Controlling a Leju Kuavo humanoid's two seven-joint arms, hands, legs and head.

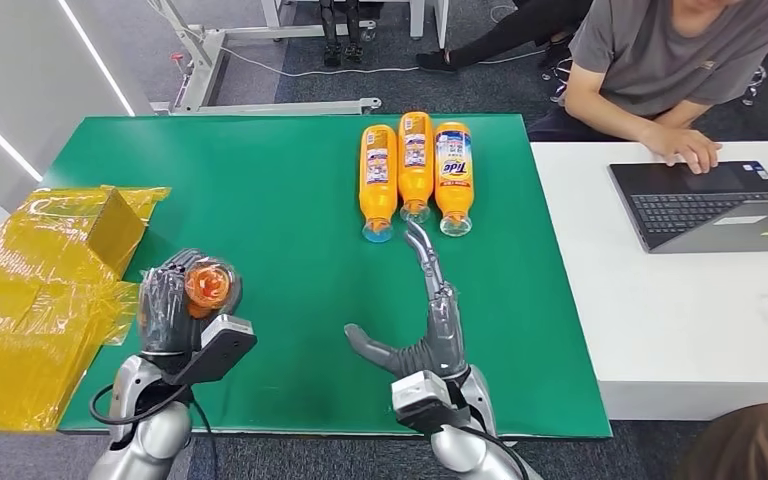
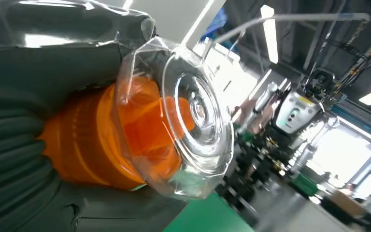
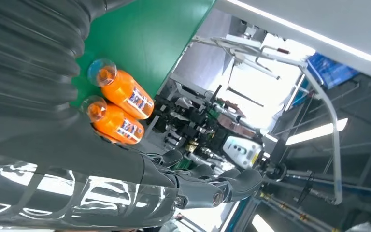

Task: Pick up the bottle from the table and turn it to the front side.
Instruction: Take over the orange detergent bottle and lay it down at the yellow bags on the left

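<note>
My left hand (image 1: 172, 305) grips an orange bottle (image 1: 207, 284) upright-ish above the near left of the green table (image 1: 260, 200), its clear cap end (image 2: 195, 118) pointing up toward the camera. The left wrist view shows the fingers (image 2: 24, 159) wrapped round the orange body. Three more orange bottles (image 1: 415, 165) lie side by side at the far middle of the table, caps toward me; two of them (image 3: 121, 104) appear in the right wrist view. My right hand (image 1: 430, 315) is open above the table, fingers stretched toward those bottles, its tips just short of the middle cap.
A yellow plastic-wrapped box (image 1: 45, 290) sits at the table's left edge. A white desk (image 1: 680, 300) adjoins on the right with a laptop (image 1: 705, 205). A person (image 1: 670, 70) sits behind it, one hand by the laptop. Another person's head (image 1: 750, 445) is at lower right.
</note>
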